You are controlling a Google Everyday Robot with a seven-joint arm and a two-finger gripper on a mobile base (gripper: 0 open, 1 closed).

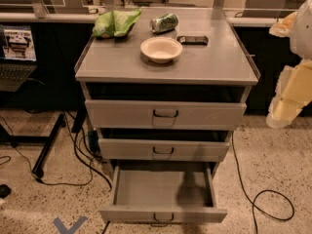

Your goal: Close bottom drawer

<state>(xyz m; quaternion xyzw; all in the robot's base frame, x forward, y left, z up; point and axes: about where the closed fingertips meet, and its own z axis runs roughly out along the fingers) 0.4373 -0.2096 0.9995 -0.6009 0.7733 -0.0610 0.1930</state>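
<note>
At six o'clock, the bottom drawer [131,213] stands pulled far out of the grey cabinet [112,57], with its handle [163,217] facing the viewer. The gripper [285,104] hangs at three o'clock, well apart from the drawer and higher; it is open. Likely hazards: an off-centre push could skew the drawer on its runners, and the descending arm might clip the cabinet's corner or catch the floor cable [293,209] at five o'clock.

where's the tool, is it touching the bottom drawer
Apart. The camera view shows the tool at the right edge, well above the pulled-out bottom drawer, with bare floor between them.
</note>
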